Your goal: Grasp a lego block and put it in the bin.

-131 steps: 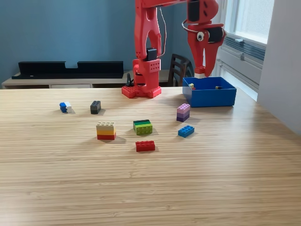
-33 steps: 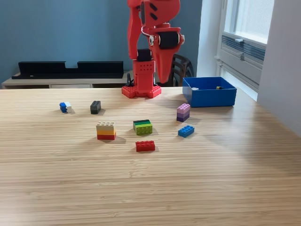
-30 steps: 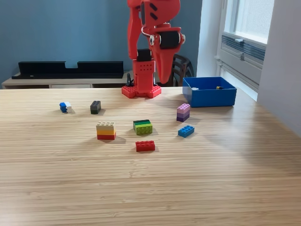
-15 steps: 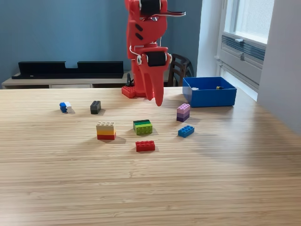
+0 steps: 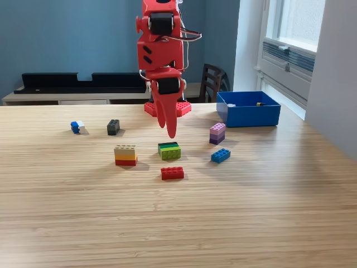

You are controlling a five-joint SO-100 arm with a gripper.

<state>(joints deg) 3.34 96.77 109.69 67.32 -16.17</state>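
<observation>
above the green block [image 5: 169, 151] hangs the red gripper [image 5: 171, 133], tips down, jaws open and empty. at the exterior view's right the blue bin [image 5: 248, 109] sits on the table [image 5: 234, 212], long axis running left-right.

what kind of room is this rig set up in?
Probably an office or meeting room, not a lab: a long wooden table, a blue wall with a low sideboard, a dark chair behind the arm, and a window at the exterior view's right.
</observation>
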